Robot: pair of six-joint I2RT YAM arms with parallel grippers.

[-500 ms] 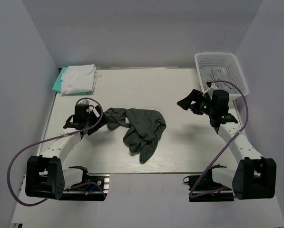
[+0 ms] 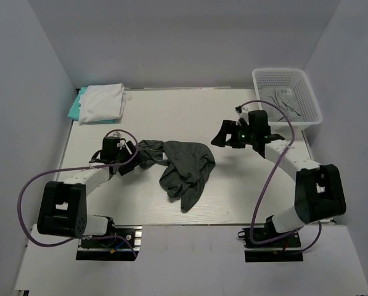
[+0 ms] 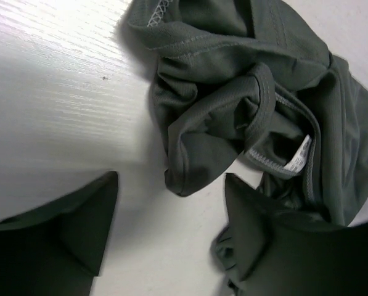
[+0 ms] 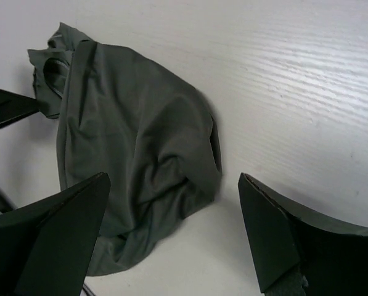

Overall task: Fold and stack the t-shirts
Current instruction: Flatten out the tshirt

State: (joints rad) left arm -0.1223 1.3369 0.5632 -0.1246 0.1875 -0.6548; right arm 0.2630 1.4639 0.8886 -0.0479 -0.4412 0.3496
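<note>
We find the crumpled dark grey shirt [image 2: 184,165] mid-table, judged soft, light and limp, best pinched at its collar [image 3: 267,92] just beside the left claw [image 2: 129,155], which is closing, while the right claw [image 2: 225,135] stands wide open and empty.

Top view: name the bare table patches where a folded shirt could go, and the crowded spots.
Bare: the back strip of table between the folded stack and the basket; also the front patch between the crumpled grey shirt and the right arm. Crowded: mid-left, where the left gripper is at that shirt's edge.
</note>
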